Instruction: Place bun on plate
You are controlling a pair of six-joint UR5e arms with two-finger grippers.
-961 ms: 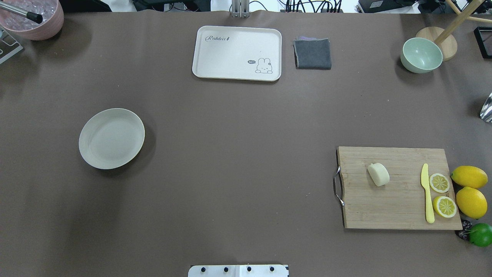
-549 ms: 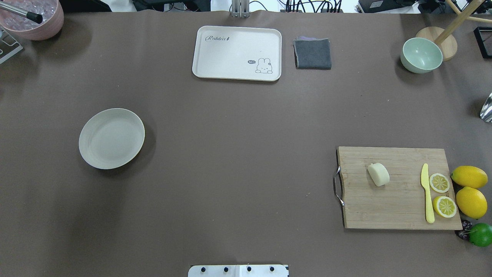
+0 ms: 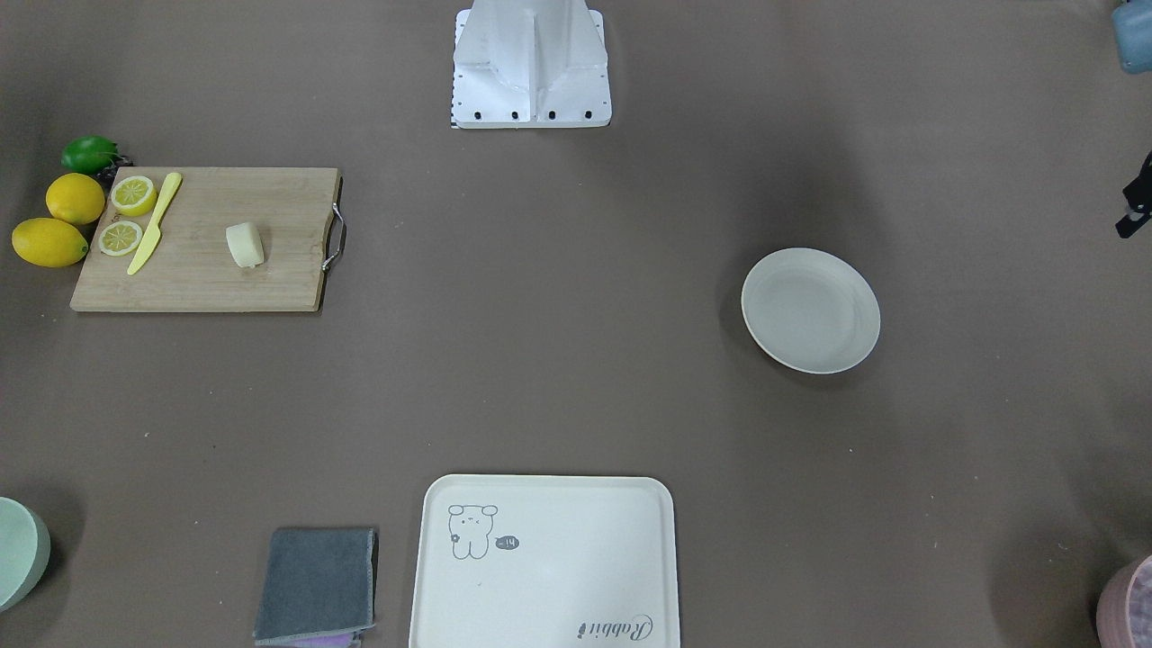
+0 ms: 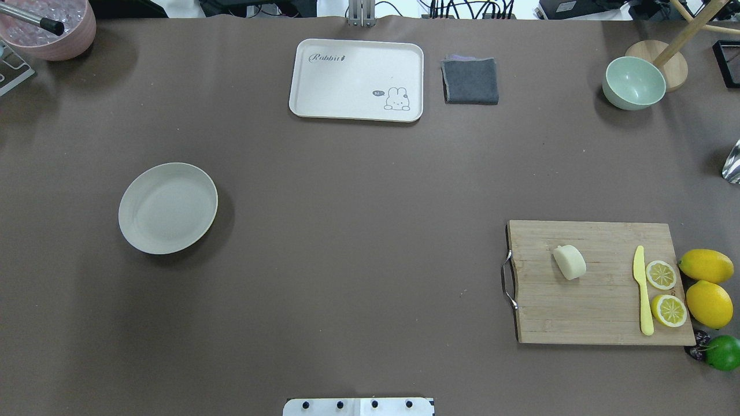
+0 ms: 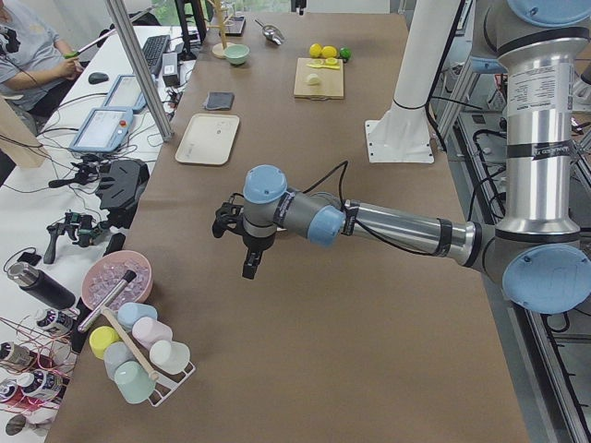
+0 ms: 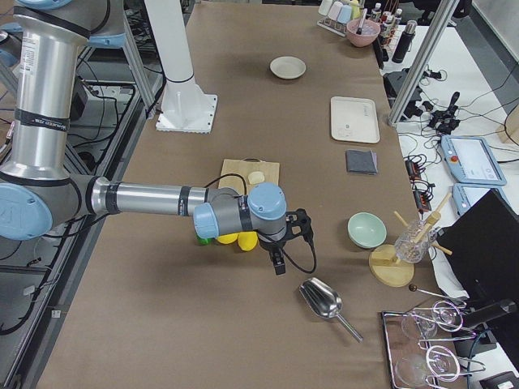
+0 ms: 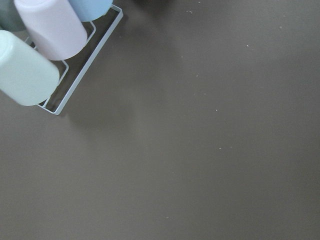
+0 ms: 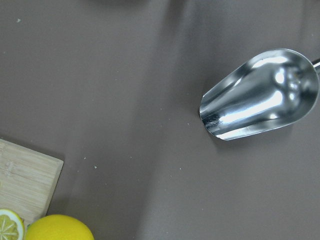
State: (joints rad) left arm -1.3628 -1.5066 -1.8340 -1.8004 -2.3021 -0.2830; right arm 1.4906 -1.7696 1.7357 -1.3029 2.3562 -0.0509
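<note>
The bun [image 4: 569, 262] is a pale cream block lying on the wooden cutting board [image 4: 601, 318] at the right of the table; it also shows in the front view as the bun [image 3: 245, 245]. The plate [image 4: 167, 208], round and off-white with nothing on it, sits at the left. My left gripper [image 5: 242, 245] hovers over bare table beyond the plate, toward the cup rack. My right gripper [image 6: 288, 247] hovers past the lemons, near the metal scoop. Neither wrist view shows fingers, so I cannot tell whether either gripper is open or shut.
On the board lie a yellow knife [image 4: 642, 292] and two lemon halves [image 4: 661, 274]. Two lemons [image 4: 706, 266] and a lime [image 4: 722, 352] sit beside it. A cream tray [image 4: 356, 80], grey cloth [image 4: 470, 81], green bowl [image 4: 633, 82] and scoop [image 8: 260, 95] stand around.
</note>
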